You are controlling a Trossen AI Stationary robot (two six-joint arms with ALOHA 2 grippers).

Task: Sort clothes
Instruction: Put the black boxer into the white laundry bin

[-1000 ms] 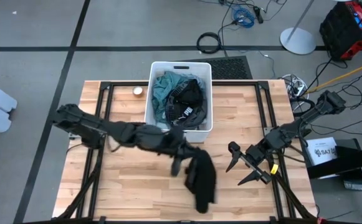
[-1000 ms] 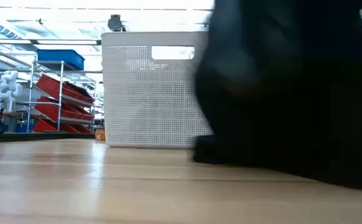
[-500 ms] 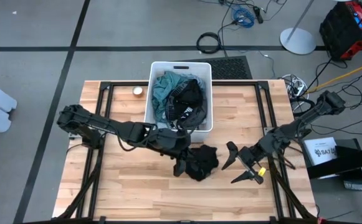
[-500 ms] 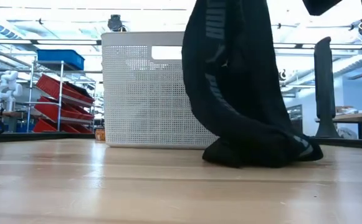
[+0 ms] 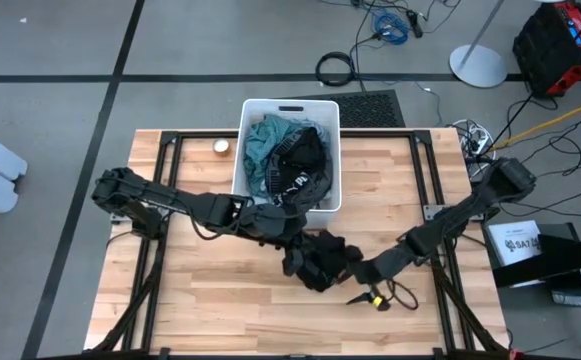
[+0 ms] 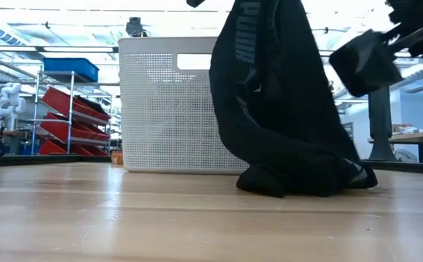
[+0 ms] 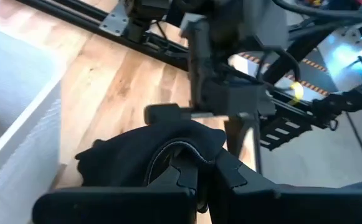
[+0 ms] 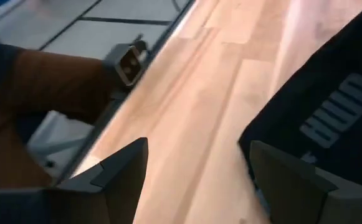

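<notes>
On the left of the table [image 5: 200, 300], the left arm reached across to the middle. Its left claw [image 5: 292, 262] was clamped on the black cloth [image 5: 322, 260], with both fingers pinched together on a fold, as the left wrist view showed. A second ago the cloth hung long from the claw toward the near edge. Now it was bunched in a heap and its top was lifted, so it looked picked up and ready to be sorted. Just behind it stood the bin [image 5: 288, 108], with more clothes [image 5: 270, 140] inside.

On the right, the right claw [image 5: 362, 275] had slid in from the right side. It now sat just beside the cloth with its fingers apart, holding nothing.

Only the low view showed the cloth hanging tall with its bottom on the wood. Only the high view and the left wrist view showed into the bin.
</notes>
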